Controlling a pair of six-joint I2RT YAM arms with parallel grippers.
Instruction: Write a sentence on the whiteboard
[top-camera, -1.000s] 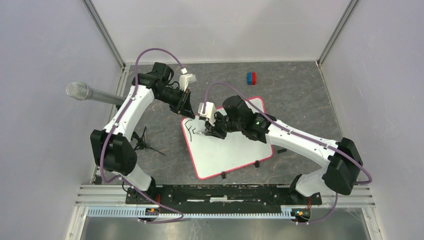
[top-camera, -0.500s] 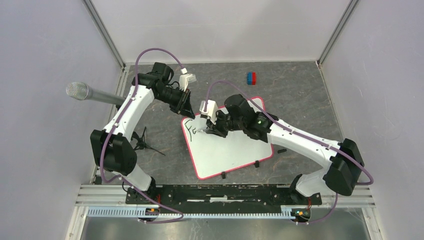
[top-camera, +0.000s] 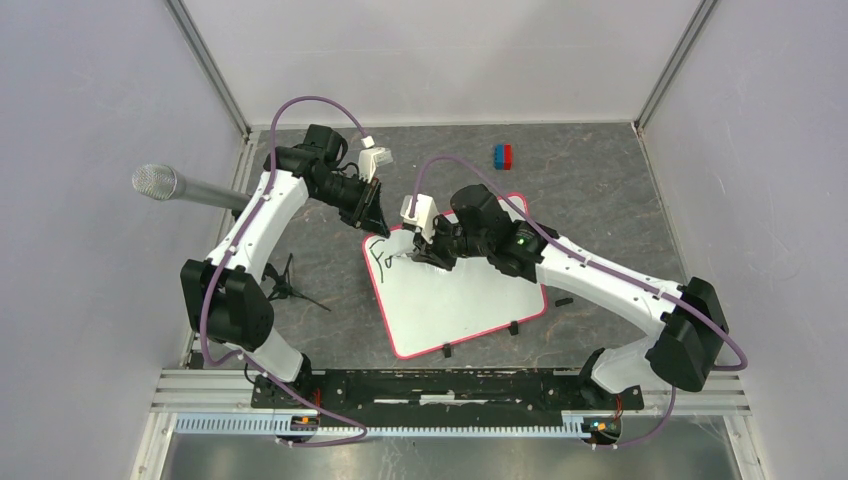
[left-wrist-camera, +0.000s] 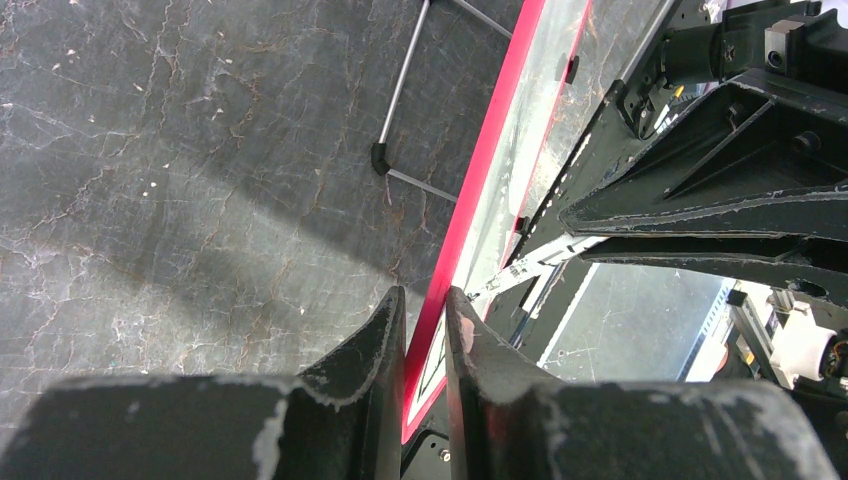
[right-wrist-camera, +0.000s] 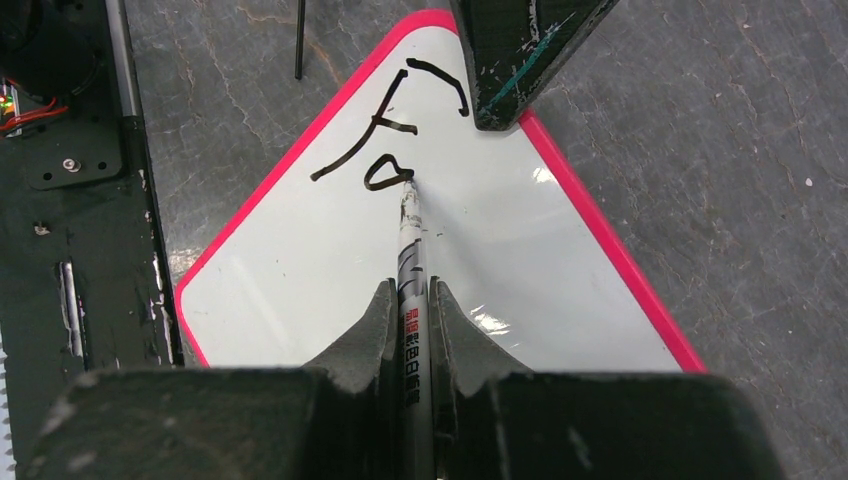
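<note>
The whiteboard (top-camera: 465, 300) lies tilted on the dark table, white with a red-pink rim (left-wrist-camera: 488, 175). My left gripper (top-camera: 372, 222) is shut on its far-left corner, the rim pinched between the fingertips (left-wrist-camera: 425, 300). My right gripper (top-camera: 426, 254) is shut on a white marker (right-wrist-camera: 411, 270), held pointing left. The marker's tip touches the board (right-wrist-camera: 520, 270) at the loop of a lowercase "a". The sentence (right-wrist-camera: 385, 140) reads only "Fa" in black, near the corner (top-camera: 380, 260). A left finger (right-wrist-camera: 520, 55) covers the board's top edge.
A red and blue block (top-camera: 502, 156) lies at the back. A microphone (top-camera: 165, 184) juts in from the left wall. A small black stand (top-camera: 285, 290) lies left of the board. Small black clips (top-camera: 513, 328) sit by the board's near edge.
The right gripper moved slightly toward the far side while the marker drew the "a" after the "F". The left arm and the board stayed still.
</note>
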